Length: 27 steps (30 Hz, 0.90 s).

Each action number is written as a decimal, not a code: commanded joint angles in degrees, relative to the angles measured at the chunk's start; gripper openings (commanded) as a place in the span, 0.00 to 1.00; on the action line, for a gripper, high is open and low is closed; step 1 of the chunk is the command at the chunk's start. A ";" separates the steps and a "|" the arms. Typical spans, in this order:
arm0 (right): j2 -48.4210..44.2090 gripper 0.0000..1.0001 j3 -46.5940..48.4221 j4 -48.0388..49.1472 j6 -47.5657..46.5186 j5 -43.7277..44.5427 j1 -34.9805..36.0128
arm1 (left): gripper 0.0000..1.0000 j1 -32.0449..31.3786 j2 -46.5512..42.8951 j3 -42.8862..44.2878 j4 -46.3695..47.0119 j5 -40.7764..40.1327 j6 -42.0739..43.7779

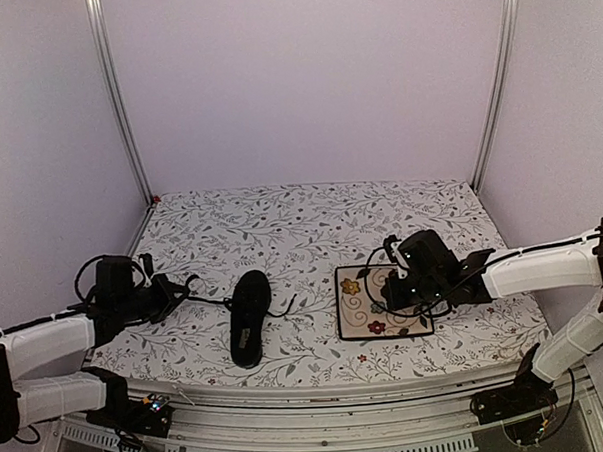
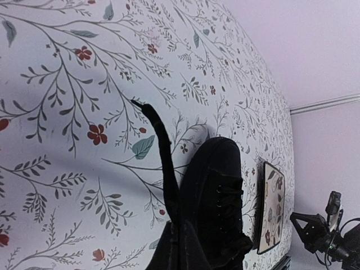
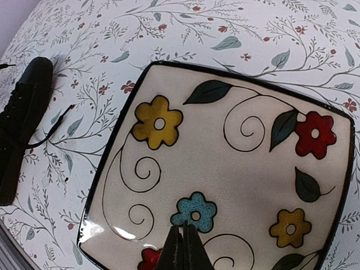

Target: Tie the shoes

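Note:
The black shoe (image 1: 247, 316) lies on the flowered tablecloth left of centre, with its toe toward the back. It also shows in the left wrist view (image 2: 219, 191) and at the left edge of the right wrist view (image 3: 22, 112). My left gripper (image 1: 182, 288) is left of the shoe and shut on one thin black lace (image 2: 163, 152). The lace's free end sticks out past the fingertips (image 2: 181, 247). The lace runs from the gripper to the shoe (image 1: 213, 299). My right gripper (image 1: 393, 300) is shut and empty, over the floral plate (image 3: 225, 157). A second lace (image 3: 50, 132) lies loose on the cloth.
The square floral plate (image 1: 357, 311) lies right of the shoe, and shows in the left wrist view (image 2: 273, 208). Metal frame posts stand at the back corners. The table's front edge runs just below the shoe and plate.

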 commanded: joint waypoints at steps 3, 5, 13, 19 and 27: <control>-2.40 0.06 -1.00 10.98 -5.38 -17.89 0.24 | 0.00 0.74 -1.95 -2.10 -1.68 3.14 -0.62; 0.25 0.20 2.55 12.63 -10.22 -23.07 1.62 | 0.00 0.70 -1.12 -1.73 -1.37 4.67 0.46; 18.91 0.45 19.44 14.79 -20.48 -27.35 5.99 | 0.00 0.75 2.26 -0.37 2.24 8.69 2.55; 29.48 0.47 27.35 14.83 -28.12 -34.59 6.92 | 0.00 0.76 2.83 -0.10 2.97 8.98 4.48; 39.47 0.47 37.41 7.86 -34.79 -36.97 8.29 | 0.00 0.72 4.55 0.53 4.11 9.59 5.21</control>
